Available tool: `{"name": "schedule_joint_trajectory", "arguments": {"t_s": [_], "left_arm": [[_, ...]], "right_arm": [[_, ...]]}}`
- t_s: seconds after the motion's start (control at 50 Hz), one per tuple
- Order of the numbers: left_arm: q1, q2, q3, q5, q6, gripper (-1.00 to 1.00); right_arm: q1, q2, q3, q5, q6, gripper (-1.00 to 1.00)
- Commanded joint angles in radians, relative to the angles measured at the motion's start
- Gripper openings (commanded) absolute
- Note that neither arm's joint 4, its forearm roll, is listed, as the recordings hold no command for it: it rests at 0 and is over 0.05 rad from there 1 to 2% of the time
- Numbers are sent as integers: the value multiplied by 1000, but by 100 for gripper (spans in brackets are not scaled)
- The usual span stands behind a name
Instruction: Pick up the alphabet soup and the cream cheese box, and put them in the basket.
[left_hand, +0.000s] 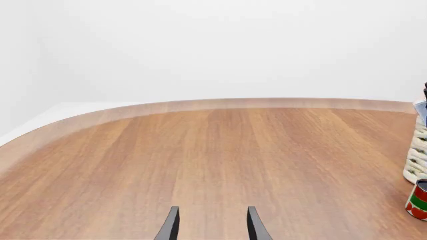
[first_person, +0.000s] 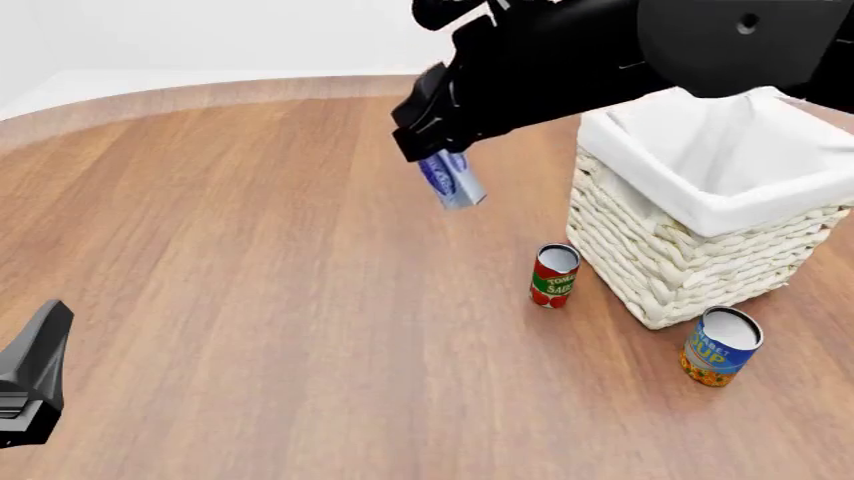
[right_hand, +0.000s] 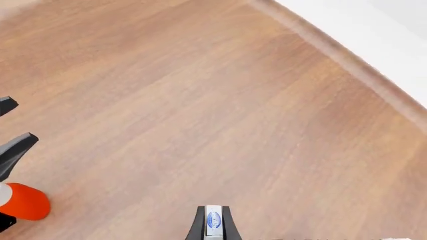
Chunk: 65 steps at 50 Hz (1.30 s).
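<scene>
In the front view my right gripper (first_person: 438, 165) is shut on the cream cheese box (first_person: 451, 183), a small blue and white box held in the air left of the basket (first_person: 667, 262). The right wrist view shows the box (right_hand: 213, 224) edge-on between the fingers (right_hand: 199, 226). The alphabet soup (first_person: 721, 347), a blue and yellow-orange can, stands upright just in front of the basket. My left gripper (left_hand: 213, 210) is open and empty, low over bare wood; in the front view it (first_person: 38, 365) sits at the near left edge.
A small red-and-green tomato sauce can (first_person: 554, 276) stands upright just left of the basket; it also shows in the left wrist view (left_hand: 418, 201), beside the basket's wall (left_hand: 417, 156). The table's curved far edge (first_person: 200, 92) runs behind.
</scene>
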Motion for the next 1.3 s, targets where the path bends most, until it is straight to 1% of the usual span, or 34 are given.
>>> {"name": "schedule_joint_trajectory", "arguments": {"t_s": [0.02, 0.14, 0.42, 0.62, 0.96, 1.18, 1.3], "left_arm": [[0, 0, 0, 0, 0, 100], [0, 0, 0, 0, 0, 100], [0, 0, 0, 0, 0, 100], [0, 0, 0, 0, 0, 100], [0, 0, 0, 0, 0, 100], [0, 0, 0, 0, 0, 100], [0, 0, 0, 0, 0, 100]], "right_arm": [[-26, -35, -17, 16, 17, -100], [-45, -46, -47, 43, 3, -100], [-95, -65, -96, 82, -1, -100], [-119, -83, -97, 90, 1, -100], [-155, -115, -127, 131, -9, -100], [-197, -140, -131, 152, -22, -100], [-234, -167, -118, 155, -14, -100]]}}
